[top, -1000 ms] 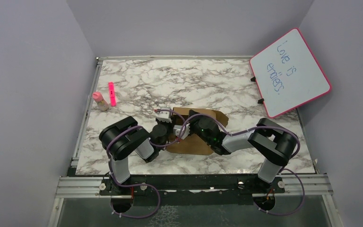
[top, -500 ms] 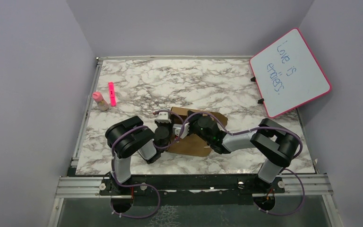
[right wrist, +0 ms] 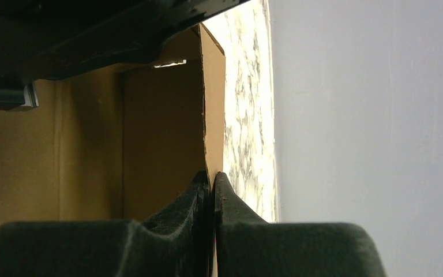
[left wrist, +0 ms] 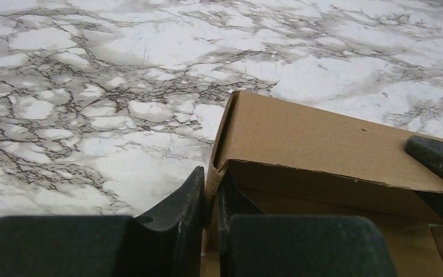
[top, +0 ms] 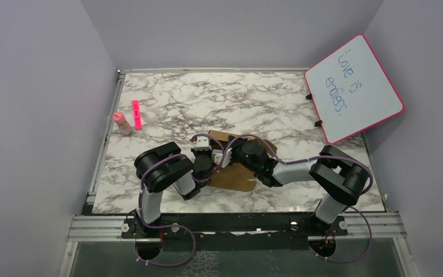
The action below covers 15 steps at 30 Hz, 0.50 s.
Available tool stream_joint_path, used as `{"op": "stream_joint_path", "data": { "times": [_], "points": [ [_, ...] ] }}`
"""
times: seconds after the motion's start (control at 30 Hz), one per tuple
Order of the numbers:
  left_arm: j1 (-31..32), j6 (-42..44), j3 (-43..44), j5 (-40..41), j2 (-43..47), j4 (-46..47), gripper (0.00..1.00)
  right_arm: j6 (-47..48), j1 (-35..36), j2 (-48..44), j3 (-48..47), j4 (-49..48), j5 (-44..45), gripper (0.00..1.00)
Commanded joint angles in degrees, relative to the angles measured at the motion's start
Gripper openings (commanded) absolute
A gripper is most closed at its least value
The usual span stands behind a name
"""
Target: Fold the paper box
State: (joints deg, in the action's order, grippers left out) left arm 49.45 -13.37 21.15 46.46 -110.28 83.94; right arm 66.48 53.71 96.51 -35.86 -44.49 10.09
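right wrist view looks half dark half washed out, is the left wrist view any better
right wrist view: the paper box interior sits in shadow, the table strip beyond glares bright, the right gripper is soft; left wrist view: evenly lit, cardboard sharp, only the left gripper blurred

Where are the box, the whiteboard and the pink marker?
box (left wrist: 323,138), left wrist view, outer face of its raised wall
whiteboard (top: 355,89), top view, middle of white face
marker (top: 136,114), top view, mid-body

The white-and-grey marbled tabletop (top: 207,98) carries a brown paper box (top: 237,178) near its front middle. By its left edge lie a pink marker (top: 136,114) and, just beside it, a small pink-capped bottle (top: 121,122).
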Motion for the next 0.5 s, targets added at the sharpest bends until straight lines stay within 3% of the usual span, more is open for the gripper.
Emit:
{"op": "stream_joint_path", "data": {
  "times": [0.0,0.2,0.47],
  "points": [
    [0.23,6.37,2.19,13.78,-3.04,-1.24,0.0,-5.85,0.87,-1.02,-1.28,6.5,-0.01,0.1],
    [0.56,8.56,1.88,13.7,-4.03,1.24,0.02,-6.29,0.87,-0.72,-1.45,7.05,-0.11,0.1],
    [1.18,9.14,-2.82,7.09,-3.8,9.83,0.2,-7.79,0.87,-1.78,-1.05,5.65,0.02,0.14]
  ]
}}
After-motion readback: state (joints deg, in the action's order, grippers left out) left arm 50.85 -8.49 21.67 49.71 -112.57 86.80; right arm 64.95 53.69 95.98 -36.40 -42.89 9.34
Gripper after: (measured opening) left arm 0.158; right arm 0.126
